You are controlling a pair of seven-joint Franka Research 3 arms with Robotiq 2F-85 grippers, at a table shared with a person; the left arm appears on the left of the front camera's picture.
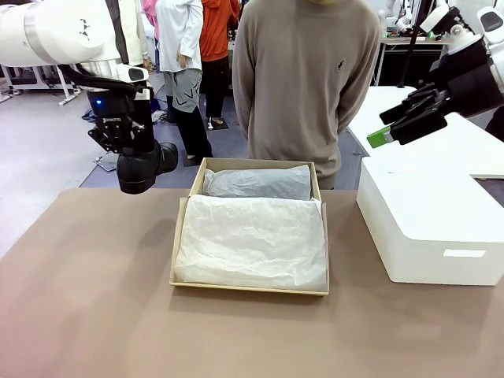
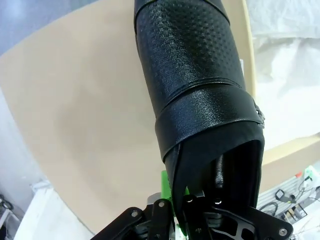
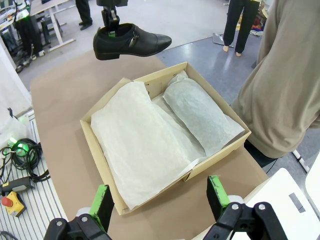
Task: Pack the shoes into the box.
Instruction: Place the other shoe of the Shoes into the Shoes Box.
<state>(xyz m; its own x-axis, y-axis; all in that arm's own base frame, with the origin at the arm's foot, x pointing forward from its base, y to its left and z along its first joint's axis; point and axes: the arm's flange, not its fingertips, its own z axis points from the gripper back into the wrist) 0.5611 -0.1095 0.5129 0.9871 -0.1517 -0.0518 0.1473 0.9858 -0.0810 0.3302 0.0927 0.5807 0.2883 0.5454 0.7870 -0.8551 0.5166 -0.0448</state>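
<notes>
Resting on the desk: open cardboard box, lined with white tissue. Black loafer — aloft left of the box, heel rim clamped in the left tool. Right tool raised on the box's other side, fingers apart, nothing between them.

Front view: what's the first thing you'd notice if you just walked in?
A shiny black shoe dangles in the air from the left gripper, left of the far end of the cardboard box. The box sits open mid-table, lined with crinkly white paper. The right gripper hovers open near a big white box.
</notes>
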